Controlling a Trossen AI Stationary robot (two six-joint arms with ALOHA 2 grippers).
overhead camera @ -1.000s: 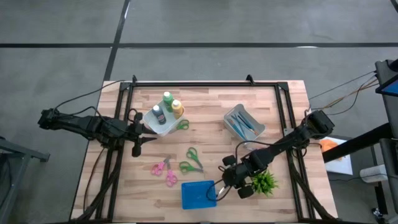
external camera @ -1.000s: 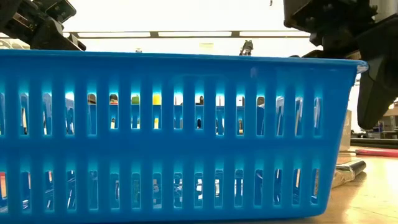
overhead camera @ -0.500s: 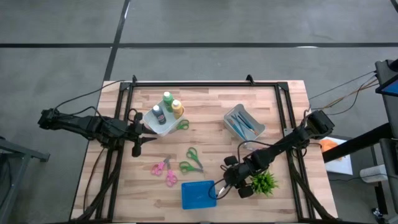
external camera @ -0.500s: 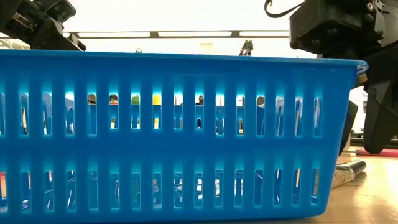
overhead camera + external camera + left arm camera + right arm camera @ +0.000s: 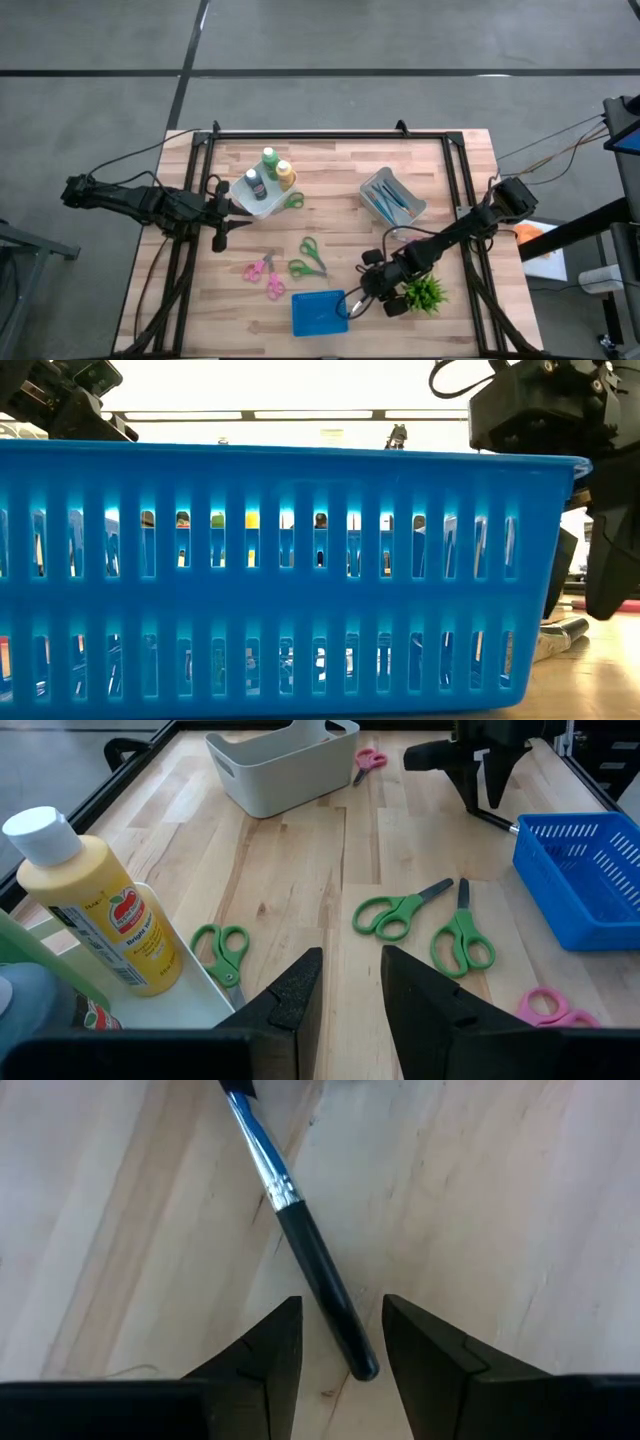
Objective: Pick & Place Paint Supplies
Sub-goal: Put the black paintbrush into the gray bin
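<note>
A brush [image 5: 300,1230] with a black handle and a blue neck lies flat on the wood beside the blue basket [image 5: 318,312]. My right gripper [image 5: 342,1342] hangs open just over the free end of the handle, one finger on either side, touching nothing. Three squeeze bottles, green [image 5: 269,158], yellow-orange [image 5: 285,175] and dark grey [image 5: 255,184], stand in a white tray [image 5: 250,203]. More brushes lie in a white bin [image 5: 393,198]. My left gripper [image 5: 352,982] waits open at the table's left, next to the tray.
Green scissors [image 5: 312,250] and pink scissors [image 5: 262,270] lie in the middle of the table. Another green pair [image 5: 293,200] lies by the tray. A small potted plant [image 5: 425,293] stands right of my right gripper. In the low view the blue basket [image 5: 280,580] fills most of the picture.
My right gripper has sunk toward the table, down over the brush beside the blue basket. Its fingers have kept the same gap.
</note>
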